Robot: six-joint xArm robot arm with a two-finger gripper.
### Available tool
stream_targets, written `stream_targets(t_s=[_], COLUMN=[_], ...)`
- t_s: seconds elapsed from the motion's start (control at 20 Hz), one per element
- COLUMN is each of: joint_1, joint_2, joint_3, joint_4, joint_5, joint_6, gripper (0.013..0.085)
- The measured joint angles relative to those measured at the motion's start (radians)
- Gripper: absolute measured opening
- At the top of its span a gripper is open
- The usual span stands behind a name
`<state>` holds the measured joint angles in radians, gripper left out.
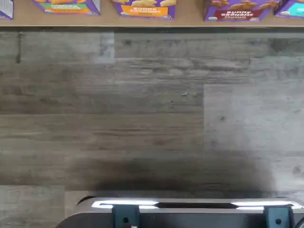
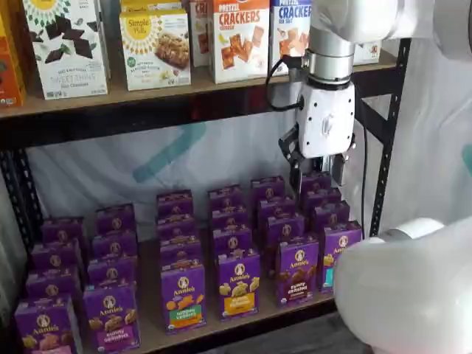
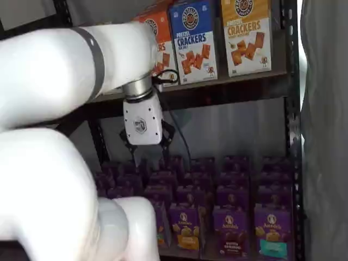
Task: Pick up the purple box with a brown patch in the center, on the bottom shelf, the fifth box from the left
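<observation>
The purple box (image 2: 297, 269) is an upright Annie's carton with brown bunny cookies on its front, standing at the front edge of the bottom shelf (image 2: 243, 322). It also shows in a shelf view as the purple box (image 3: 231, 228), and its lower front appears in the wrist view as the purple box (image 1: 237, 10) on the tan board (image 1: 190, 20). My gripper (image 2: 317, 175) hangs well above and in front of it, fingers down, open with a plain gap and nothing held. In the other shelf view the gripper (image 3: 147, 148) sits higher and left of the box.
Neighbouring purple cartons flank the box: a yellow-banded one (image 2: 237, 284) and a teal-banded one (image 2: 337, 254). Cracker boxes (image 2: 240, 37) fill the higher board. A black rack post (image 2: 383, 133) stands right. The white arm (image 3: 54, 163) blocks the left rows. Grey wood floor (image 1: 142, 104) lies below.
</observation>
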<state>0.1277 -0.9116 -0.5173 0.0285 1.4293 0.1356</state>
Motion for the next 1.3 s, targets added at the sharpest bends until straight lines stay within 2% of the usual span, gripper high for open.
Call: stream_targets(t_s=[0.05,0.15,0.25,0.75,1.05,1.3], joint_1=[-0.005,-0.034,-0.04,-0.028,-0.023,-0.034], joint_2=[-0.002,-0.011,-0.011,0.017,0.057,0.104], joint_3=[0.001,0.01,0.012,0.042,0.08,0.117], joint_4=[0.01,0.062,0.074,0.036,0.0,0.002], joint_5=[-0.002,-0.013,-0.019,-0.077,-0.153,-0.23], joint_6=[-0.007,-0.042,-0.051,-0.037,-0.027,-0.04], gripper=[0.085,0.085,0.085,0.085,0.085,0.085])
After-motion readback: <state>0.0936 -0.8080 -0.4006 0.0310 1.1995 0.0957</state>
